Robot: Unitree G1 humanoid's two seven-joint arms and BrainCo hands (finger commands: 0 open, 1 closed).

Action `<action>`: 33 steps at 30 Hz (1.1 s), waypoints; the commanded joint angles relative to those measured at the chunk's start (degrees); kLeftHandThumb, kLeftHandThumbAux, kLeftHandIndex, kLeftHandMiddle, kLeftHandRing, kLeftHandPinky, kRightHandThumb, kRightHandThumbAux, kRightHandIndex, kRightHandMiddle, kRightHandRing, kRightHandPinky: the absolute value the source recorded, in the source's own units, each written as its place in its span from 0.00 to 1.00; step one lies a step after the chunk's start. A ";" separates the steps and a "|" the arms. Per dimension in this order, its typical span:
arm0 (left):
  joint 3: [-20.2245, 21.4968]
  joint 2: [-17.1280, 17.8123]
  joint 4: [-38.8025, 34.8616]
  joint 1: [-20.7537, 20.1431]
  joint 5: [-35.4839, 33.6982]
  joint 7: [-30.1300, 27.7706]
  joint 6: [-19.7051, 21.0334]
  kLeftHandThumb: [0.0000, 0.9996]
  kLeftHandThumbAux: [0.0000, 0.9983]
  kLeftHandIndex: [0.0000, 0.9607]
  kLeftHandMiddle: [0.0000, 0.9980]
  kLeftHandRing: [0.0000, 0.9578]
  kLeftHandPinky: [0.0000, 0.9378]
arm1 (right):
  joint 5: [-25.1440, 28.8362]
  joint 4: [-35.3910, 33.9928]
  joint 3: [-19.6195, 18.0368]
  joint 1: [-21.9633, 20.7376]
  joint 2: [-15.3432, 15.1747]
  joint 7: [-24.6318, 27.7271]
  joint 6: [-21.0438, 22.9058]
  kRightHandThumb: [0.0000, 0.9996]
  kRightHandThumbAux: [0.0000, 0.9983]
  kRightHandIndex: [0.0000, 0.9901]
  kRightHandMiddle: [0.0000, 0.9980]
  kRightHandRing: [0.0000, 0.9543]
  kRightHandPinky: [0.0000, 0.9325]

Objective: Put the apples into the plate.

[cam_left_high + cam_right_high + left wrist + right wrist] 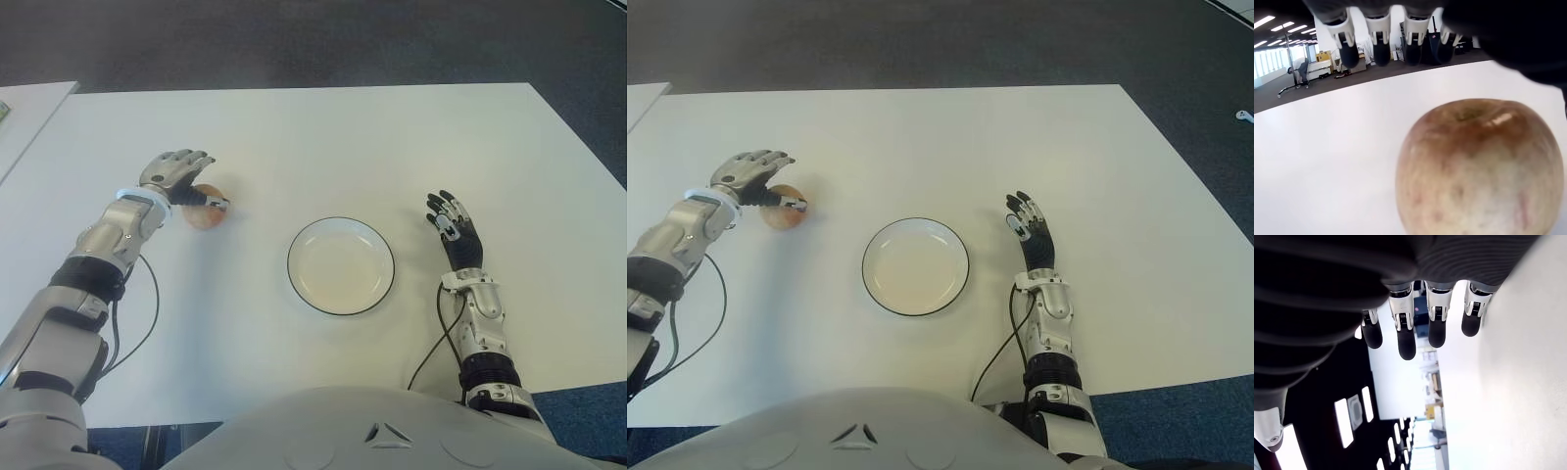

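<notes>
One reddish-yellow apple (206,217) lies on the white table (343,137), left of the plate. My left hand (199,181) is over the apple from behind, its fingers (1381,46) stretched out above it and the thumb beside it, not closed around it. The apple (1479,166) fills the left wrist view under the palm. The white plate (341,266) with a dark rim stands in the middle of the table and holds nothing. My right hand (451,220) shows to the right of the plate, fingers (1405,340) straight and holding nothing.
A second white tabletop (24,113) shows at the far left. Dark carpet (313,39) lies beyond the table's far edge. Cables hang from both forearms near the table's front edge.
</notes>
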 commanded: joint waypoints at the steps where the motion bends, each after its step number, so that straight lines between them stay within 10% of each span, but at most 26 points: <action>1: -0.13 -0.87 -0.42 0.55 -0.62 -1.46 0.72 0.22 0.26 0.00 0.00 0.00 0.01 | -0.28 3.78 0.42 6.42 2.01 -0.36 3.77 0.29 0.53 0.13 0.19 0.10 0.00; 33: -0.57 -3.72 2.87 3.60 -1.88 1.66 -0.70 0.20 0.31 0.00 0.00 0.00 0.01 | 0.43 3.08 0.00 6.62 1.51 0.84 4.44 0.31 0.53 0.12 0.19 0.11 0.02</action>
